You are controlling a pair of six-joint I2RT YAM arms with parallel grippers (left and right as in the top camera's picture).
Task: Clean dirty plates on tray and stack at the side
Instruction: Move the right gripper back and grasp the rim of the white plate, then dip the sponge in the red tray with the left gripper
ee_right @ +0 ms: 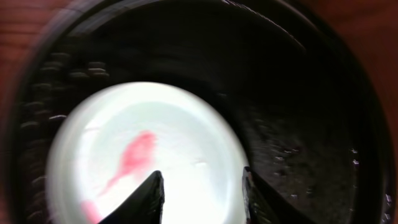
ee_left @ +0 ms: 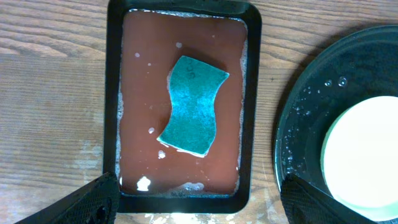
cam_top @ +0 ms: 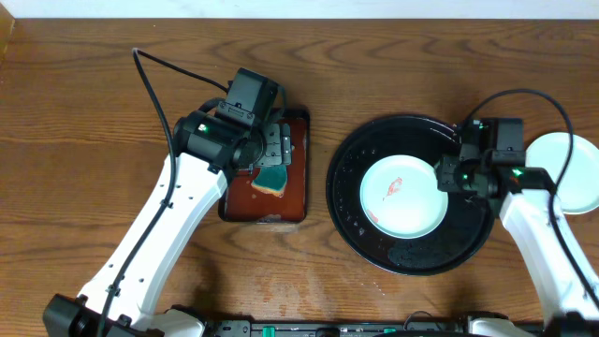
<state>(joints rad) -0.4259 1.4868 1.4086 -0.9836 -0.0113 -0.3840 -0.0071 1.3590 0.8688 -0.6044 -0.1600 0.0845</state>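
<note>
One smeared plate (cam_top: 404, 195) on tray (cam_top: 354, 225), one white plate (cam_top: 575, 176) aside; left claw (ee_left: 199, 191), right claw (ee_right: 202, 190) both apart

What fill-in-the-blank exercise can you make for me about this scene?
The teal thing in the rectangular tray is a ____.
The black tray holds ____ plate.
Its smears are coloured ____.
The left gripper and the right gripper both stand ____.
Missing words: sponge, one, red, open.
</note>
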